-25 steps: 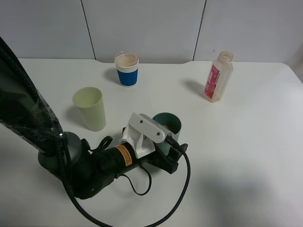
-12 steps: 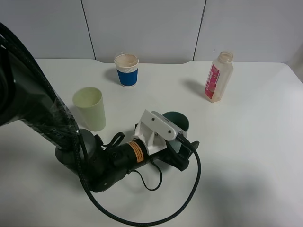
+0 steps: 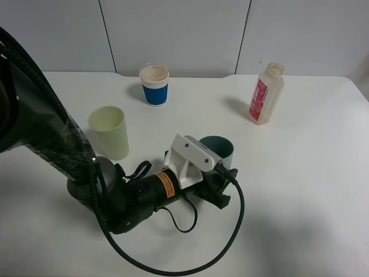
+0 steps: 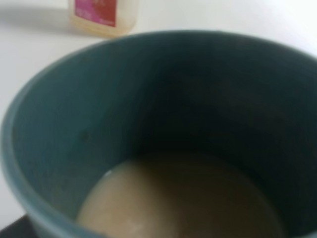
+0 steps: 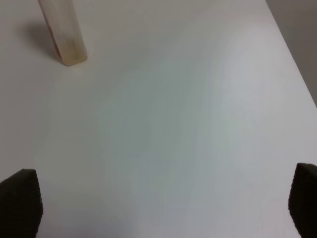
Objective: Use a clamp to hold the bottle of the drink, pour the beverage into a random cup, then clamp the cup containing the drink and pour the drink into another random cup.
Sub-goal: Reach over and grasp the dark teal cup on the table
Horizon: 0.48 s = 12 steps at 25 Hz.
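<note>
Currently my left clamp [image 3: 223,186] grips the teal cup [image 3: 223,153], upright, long axis vertical, mouth up, beige drink [image 4: 183,198] inside. Bottle [image 3: 267,92] stands at its one o'clock, upright; pink-red label [image 3: 259,96] writing illegible.

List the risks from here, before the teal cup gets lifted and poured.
1. The teal cup holds beige drink, and the left gripper sits low on it. The jaws have closed on just the thin cup wall, so the cup may slip or tip when lifted, spilling the drink.
2. The pale green cup stands close beside the arm; a swing toward it might knock it over.
</note>
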{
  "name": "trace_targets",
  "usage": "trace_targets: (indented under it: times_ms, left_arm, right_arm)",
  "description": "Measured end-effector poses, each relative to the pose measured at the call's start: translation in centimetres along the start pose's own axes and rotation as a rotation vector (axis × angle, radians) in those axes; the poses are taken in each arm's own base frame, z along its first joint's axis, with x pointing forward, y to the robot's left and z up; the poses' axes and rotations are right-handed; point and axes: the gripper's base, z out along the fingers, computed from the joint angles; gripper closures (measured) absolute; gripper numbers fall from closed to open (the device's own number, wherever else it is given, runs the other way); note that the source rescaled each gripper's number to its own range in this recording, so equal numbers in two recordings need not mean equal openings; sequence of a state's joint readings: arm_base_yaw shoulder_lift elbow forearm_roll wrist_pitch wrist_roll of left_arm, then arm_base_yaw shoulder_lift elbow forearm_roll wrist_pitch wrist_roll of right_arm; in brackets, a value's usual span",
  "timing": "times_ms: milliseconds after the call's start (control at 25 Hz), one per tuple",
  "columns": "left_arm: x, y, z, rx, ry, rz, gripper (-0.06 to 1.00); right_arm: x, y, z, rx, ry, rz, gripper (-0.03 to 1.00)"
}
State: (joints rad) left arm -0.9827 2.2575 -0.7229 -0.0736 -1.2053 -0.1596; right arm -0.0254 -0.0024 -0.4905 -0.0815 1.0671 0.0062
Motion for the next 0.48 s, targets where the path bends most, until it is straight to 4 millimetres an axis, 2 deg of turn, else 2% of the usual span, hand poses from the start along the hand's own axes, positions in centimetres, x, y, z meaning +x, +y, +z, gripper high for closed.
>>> trace_targets:
  times_ms: [320,480]
  left_arm:
    - [0.04,-0.22,0.0,0.025,0.004,0.01,0.94]
    - [-0.23,-0.2,-0.76,0.019,0.018,0.009,0.94]
  right_arm:
    - [0.0,0.0,0.0,0.0,0.0,0.0,-0.03]
    - [0.0,0.0,0.0,0.0,0.0,0.0,-0.03]
